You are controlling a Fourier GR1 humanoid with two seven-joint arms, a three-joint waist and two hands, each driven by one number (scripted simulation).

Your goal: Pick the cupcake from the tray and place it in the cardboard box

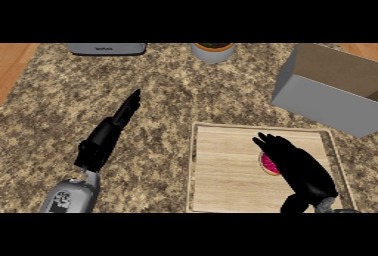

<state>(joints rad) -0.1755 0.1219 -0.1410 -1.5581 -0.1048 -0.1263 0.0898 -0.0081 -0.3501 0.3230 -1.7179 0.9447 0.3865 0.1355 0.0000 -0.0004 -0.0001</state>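
Note:
A cupcake [269, 163] with pink topping lies on the wooden tray [221, 165], mostly hidden by my right hand [299, 167]. That hand lies over the cupcake's right side with fingers stretched forward, and I cannot see whether they curl round it. The cardboard box [328, 87], grey outside and brown inside, stands open at the back right, beyond the tray. My left hand [118, 125] hovers over the counter to the left of the tray, fingers straight and pointing away, holding nothing.
A grey appliance [105, 48] sits at the back edge on the left. A potted plant [213, 51] stands at the back centre. Speckled stone counter [162, 90] spreads between tray, box and back edge; wooden floor shows at the far left.

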